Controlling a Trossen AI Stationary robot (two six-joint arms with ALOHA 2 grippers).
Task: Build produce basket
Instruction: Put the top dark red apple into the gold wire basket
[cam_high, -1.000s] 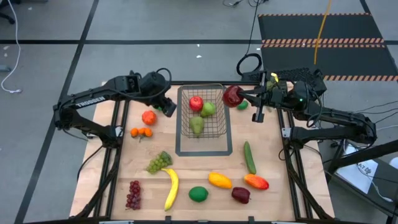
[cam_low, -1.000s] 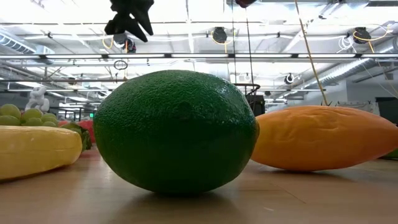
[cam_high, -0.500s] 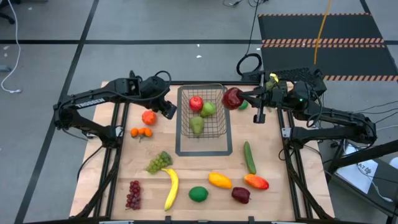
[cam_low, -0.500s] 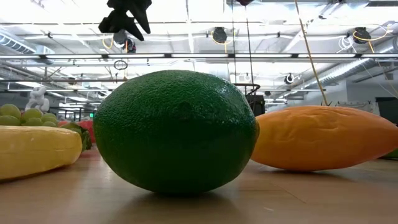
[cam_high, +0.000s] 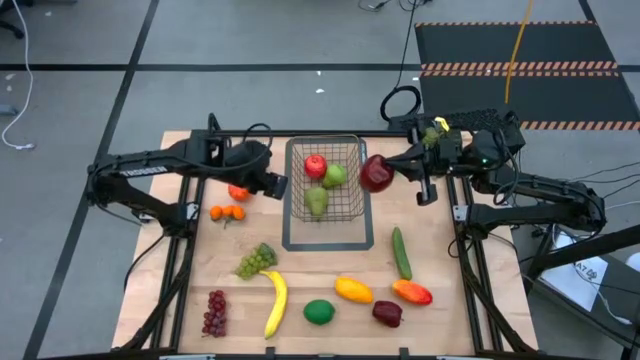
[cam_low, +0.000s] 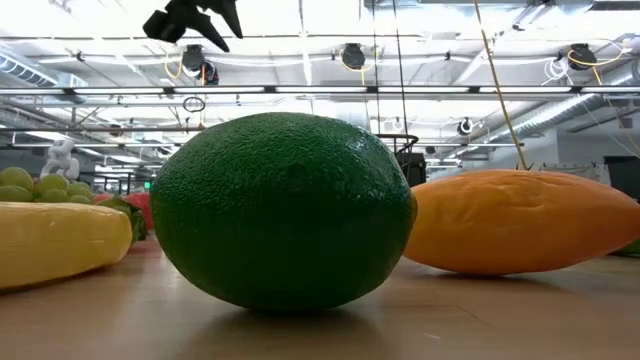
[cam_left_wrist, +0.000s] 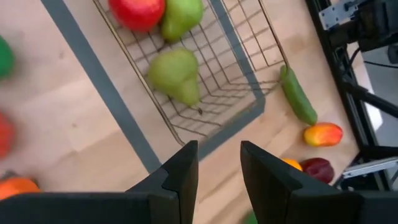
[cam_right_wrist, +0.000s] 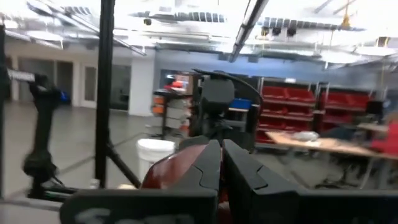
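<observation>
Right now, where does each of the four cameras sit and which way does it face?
High view: overhead, angled down; both arms, grey wire-mesh basket, dark red apple at the right gripper.
Low view: at tabletop height, level across; big green lime, an arm overhead.
Left wrist view: down past the left gripper onto the basket.
Right wrist view: level into the room; closed fingers on the apple.
High and left wrist views share the basket's green pear.

Table (cam_high: 470, 310) bears basket (cam_high: 352, 215) (produce (cam_high: 318, 311) scattered).
</observation>
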